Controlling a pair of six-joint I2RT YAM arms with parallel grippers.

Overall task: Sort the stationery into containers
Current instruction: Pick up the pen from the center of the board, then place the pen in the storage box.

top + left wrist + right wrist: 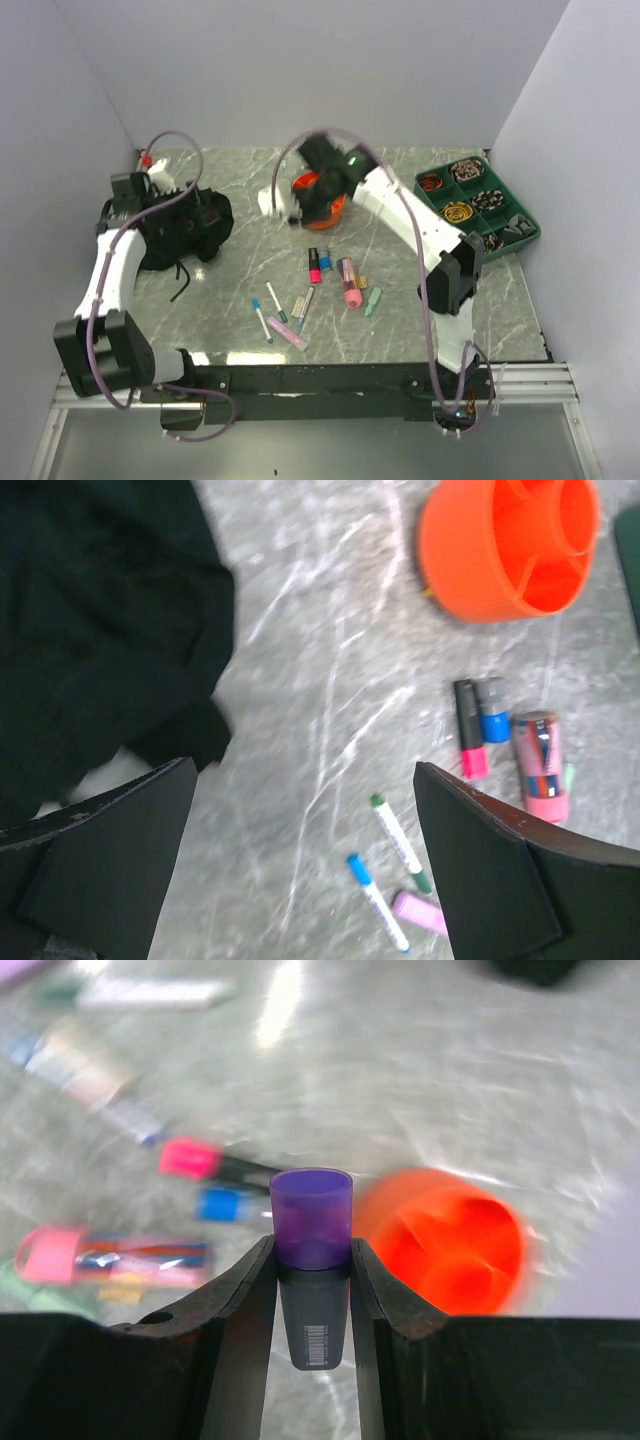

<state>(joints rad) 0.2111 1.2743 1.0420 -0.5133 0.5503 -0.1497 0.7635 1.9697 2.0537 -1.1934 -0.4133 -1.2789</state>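
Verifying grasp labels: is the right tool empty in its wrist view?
No, the right tool is closed on a purple-capped marker, cap protruding past the tips.

Purple-capped marker [312, 1260] near orange holder [445, 1245]

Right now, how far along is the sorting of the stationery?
Done: nothing that shows; the orange holder looks empty where visible. In hand: the right claw grips a purple-capped marker near the holder. Left: several pieces lie on the table, such as the pink-capped marker and blue-capped pen.
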